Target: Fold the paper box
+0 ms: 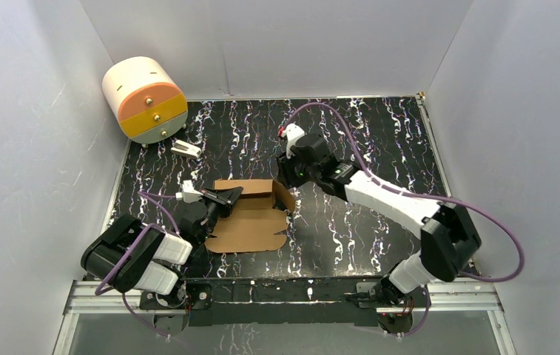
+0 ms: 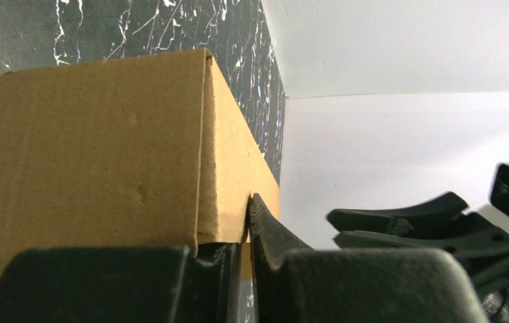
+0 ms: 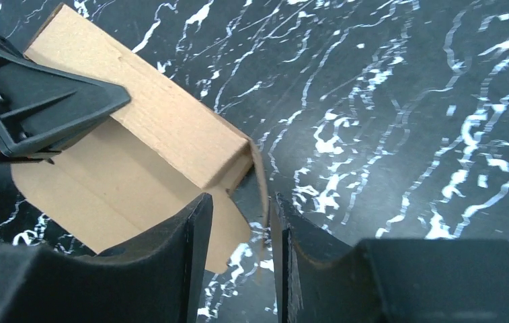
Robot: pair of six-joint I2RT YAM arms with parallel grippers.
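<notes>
The paper box lies half folded near the middle of the black marbled table, its far wall standing up and its near part flat. The left gripper is at the left end of this wall. In the left wrist view its fingers are narrow and pinch the cardboard edge between them. The right gripper hangs at the right end of the box. Its fingers are a little apart, and the thin side flap stands in the gap, not clamped. A cylindrical drawer unit sits at the far left corner, well apart.
</notes>
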